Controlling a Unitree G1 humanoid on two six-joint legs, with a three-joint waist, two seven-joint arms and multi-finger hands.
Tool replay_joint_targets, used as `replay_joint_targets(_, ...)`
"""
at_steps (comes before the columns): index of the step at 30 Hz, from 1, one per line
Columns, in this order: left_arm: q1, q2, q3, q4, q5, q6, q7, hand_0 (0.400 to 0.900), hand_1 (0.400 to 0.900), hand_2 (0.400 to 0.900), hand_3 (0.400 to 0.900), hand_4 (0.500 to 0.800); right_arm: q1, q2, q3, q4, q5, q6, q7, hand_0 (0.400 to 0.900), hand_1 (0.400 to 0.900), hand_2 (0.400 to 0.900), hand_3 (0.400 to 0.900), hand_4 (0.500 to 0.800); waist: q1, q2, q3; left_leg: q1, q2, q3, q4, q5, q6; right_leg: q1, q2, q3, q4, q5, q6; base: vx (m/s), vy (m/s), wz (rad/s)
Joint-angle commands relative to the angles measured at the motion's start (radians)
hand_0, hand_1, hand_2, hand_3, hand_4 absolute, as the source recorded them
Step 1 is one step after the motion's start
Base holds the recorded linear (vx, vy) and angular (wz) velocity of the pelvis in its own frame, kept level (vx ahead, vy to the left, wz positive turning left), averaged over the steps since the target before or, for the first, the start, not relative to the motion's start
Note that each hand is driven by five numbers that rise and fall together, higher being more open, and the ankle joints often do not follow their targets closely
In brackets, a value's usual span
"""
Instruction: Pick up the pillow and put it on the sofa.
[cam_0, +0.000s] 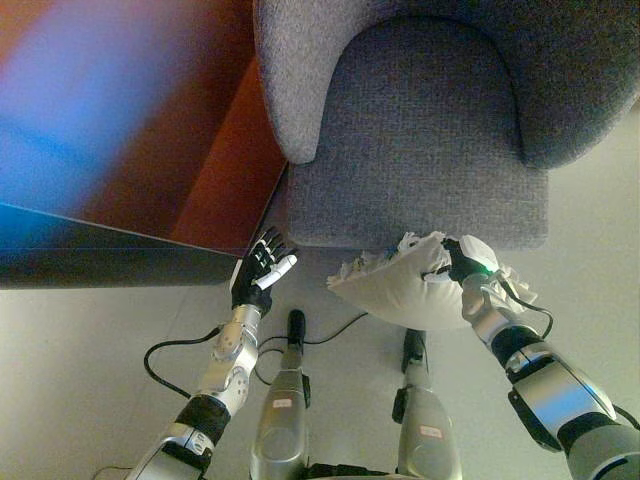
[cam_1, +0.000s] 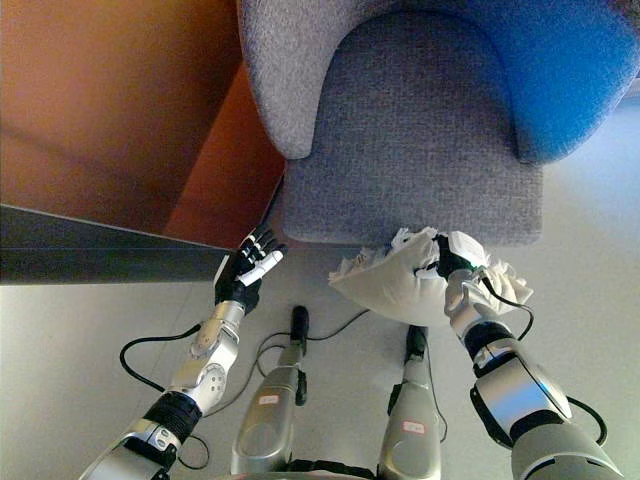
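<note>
A white pillow with a frilled edge (cam_0: 400, 286) sits just in front of the grey sofa chair's seat (cam_0: 420, 140). My right hand (cam_0: 464, 264) is open on the pillow's right part; it also shows in the right eye view (cam_1: 450, 264). My left hand (cam_0: 262, 270) is open and empty, fingers straight, to the left of the pillow and near the seat's front left corner.
A dark red-brown panel or wall (cam_0: 200, 150) stands left of the sofa chair, with a dark ledge (cam_0: 100, 265) below it. Pale floor (cam_0: 80, 360) lies in front of the chair.
</note>
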Motion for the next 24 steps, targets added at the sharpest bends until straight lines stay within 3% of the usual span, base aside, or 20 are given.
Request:
replay_joint_targets(1, -0.057, 0.048, -0.008, -0.094, -0.004, -0.11, 0.004, 0.9, 0.9, 0.9, 0.9, 0.8, -0.134, -0.058, 0.033, 0.007, 0.012, -0.01, -0.046, 0.9, 0.9, 0.9, 0.9, 0.8, 0.021, -0.044, 0.03, -0.043, -0.019, -0.025, 0.068, -0.091, 0.024, -0.1, -0.093, 0.013, 0.073, 0.025, 0.038, 0.0, 0.0, 0.0)
replay_joint_targets(7, -0.06, 0.049, -0.015, -0.102, -0.007, -0.117, 0.008, 0.9, 0.9, 0.9, 0.9, 0.8, -0.158, -0.067, 0.039, 0.01, 0.016, -0.006, -0.036, 0.9, 0.9, 0.9, 0.9, 0.8, 0.023, -0.039, 0.03, -0.055, -0.022, -0.022, 0.067, -0.089, 0.025, -0.115, -0.097, 0.004, 0.075, 0.031, 0.039, 0.0, 0.0, 0.0)
replay_joint_targets(8, -0.061, 0.048, -0.015, -0.1, -0.006, -0.119, 0.006, 0.9, 0.9, 0.9, 0.9, 0.8, -0.16, -0.067, 0.038, 0.01, 0.013, -0.006, -0.033, 0.747, 0.747, 0.747, 0.747, 0.708, 0.023, -0.038, 0.03, -0.057, -0.023, -0.021, 0.068, -0.088, 0.025, -0.119, -0.098, 0.003, 0.076, 0.032, 0.039, 0.0, 0.0, 0.0)
replay_joint_targets(9, -0.062, 0.047, -0.015, -0.099, -0.006, -0.122, 0.005, 0.9, 0.9, 0.9, 0.9, 0.8, -0.162, -0.068, 0.038, 0.011, 0.011, -0.006, -0.03, 0.484, 0.484, 0.484, 0.484, 0.551, 0.024, -0.038, 0.03, -0.059, -0.024, -0.021, 0.066, -0.088, 0.026, -0.122, -0.098, 0.002, 0.077, 0.032, 0.04, 0.0, 0.0, 0.0)
replay_joint_targets(10, -0.062, 0.047, -0.014, -0.1, -0.006, -0.123, 0.007, 0.9, 0.9, 0.9, 0.9, 0.8, -0.163, -0.069, 0.039, 0.01, 0.011, -0.007, -0.026, 0.4, 0.4, 0.4, 0.4, 0.5, 0.024, -0.037, 0.03, -0.06, -0.025, -0.021, 0.066, -0.088, 0.026, -0.125, -0.099, 0.001, 0.078, 0.032, 0.04, 0.0, 0.0, 0.0)
replay_joint_targets(24, -0.066, 0.04, -0.015, -0.098, -0.003, -0.136, 0.009, 0.9, 0.9, 0.9, 0.9, 0.8, -0.159, -0.074, 0.035, 0.007, 0.016, -0.01, -0.023, 0.4, 0.4, 0.4, 0.4, 0.5, 0.019, -0.034, 0.03, -0.058, -0.033, -0.013, 0.063, -0.091, 0.03, -0.137, -0.102, -0.006, 0.083, 0.038, 0.042, 0.0, 0.0, 0.0)
